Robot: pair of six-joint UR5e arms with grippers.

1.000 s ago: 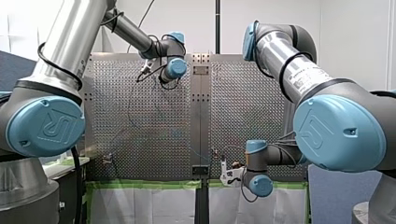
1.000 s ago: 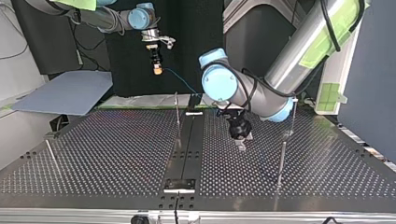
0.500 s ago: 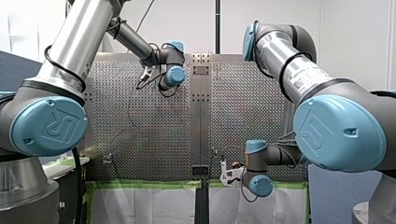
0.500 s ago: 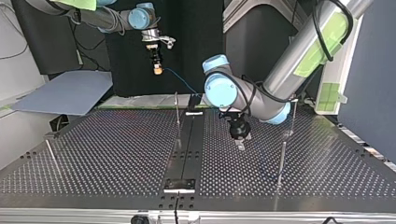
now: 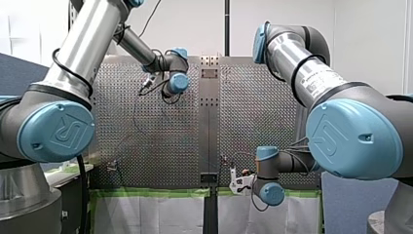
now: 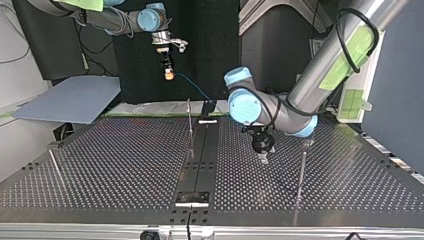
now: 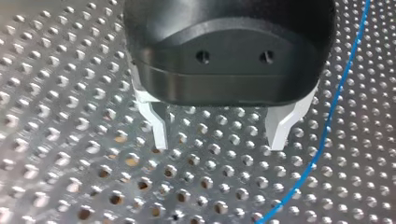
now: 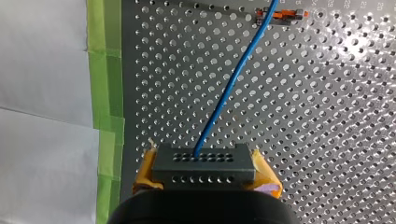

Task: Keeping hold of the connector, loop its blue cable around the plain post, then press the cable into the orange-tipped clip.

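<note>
In the right wrist view my right gripper (image 8: 204, 179) is shut, yellow pads on both sides of a dark grey connector (image 8: 203, 163). The blue cable (image 8: 233, 79) leaves the connector and runs ahead to the orange-tipped clip (image 8: 286, 15), beside a thin post (image 8: 196, 4). In the top view this gripper (image 6: 169, 76) hangs high at the far edge, with the cable (image 6: 195, 90) sloping down towards the plain post (image 6: 189, 117). My left gripper (image 7: 219, 140) stands open just over the perforated plate, nothing between its pale fingers (image 7: 160, 130). A stretch of cable (image 7: 329, 121) lies beside it.
Other thin posts (image 6: 301, 172) (image 6: 55, 165) stand on the perforated table (image 6: 125, 165). A dark rail (image 6: 200, 155) runs down its middle. Green tape (image 8: 105, 93) and white sheeting (image 8: 42, 93) border the plate's edge by my right gripper.
My left gripper has moved towards the top view's right and farther from that camera, staying open and coming down towards the plate. My right arm has not moved.
</note>
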